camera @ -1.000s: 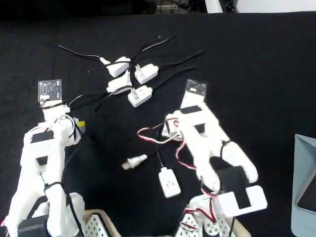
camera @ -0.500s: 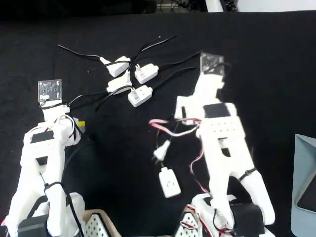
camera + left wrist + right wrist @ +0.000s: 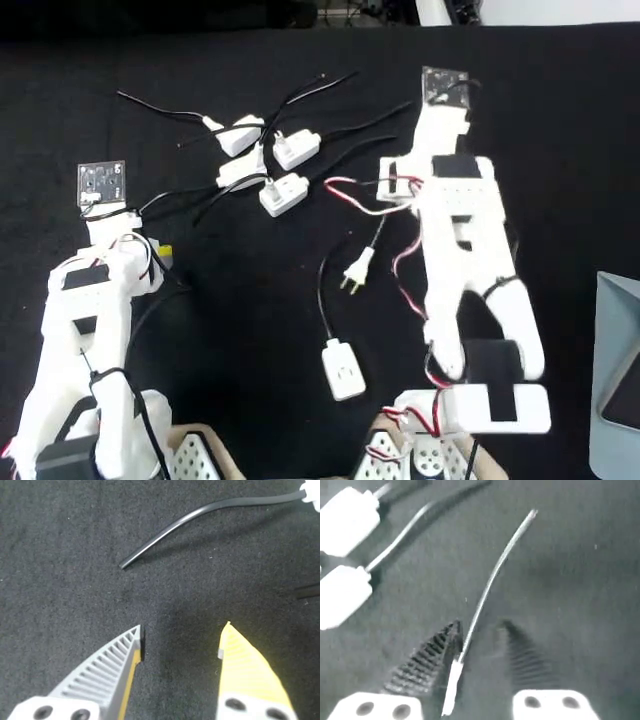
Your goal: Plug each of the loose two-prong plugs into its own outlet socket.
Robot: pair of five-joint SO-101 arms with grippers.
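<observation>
A loose white two-prong plug (image 3: 356,272) lies at mid-table, its black cable running up under my right arm (image 3: 455,200). A white outlet socket (image 3: 343,368) lies nearer the front. In the right wrist view my right gripper (image 3: 480,625) shows a gap between its dark fingers. A thin cable (image 3: 495,575) runs through that gap against one finger, with a white piece (image 3: 451,690) at its near end. My left gripper (image 3: 182,627) stands open over bare black cloth at the left, near a cable's cut end (image 3: 122,566).
A cluster of white plugs and sockets (image 3: 265,160) with black cables lies at the back left; two of them (image 3: 342,522) appear beyond my right gripper. A grey-blue object (image 3: 615,370) sits at the right edge. The arm bases crowd the front edge.
My right arm has stretched out toward the back of the table. The loose plug has followed it, sliding from front-left toward the middle. The left arm has not moved.
</observation>
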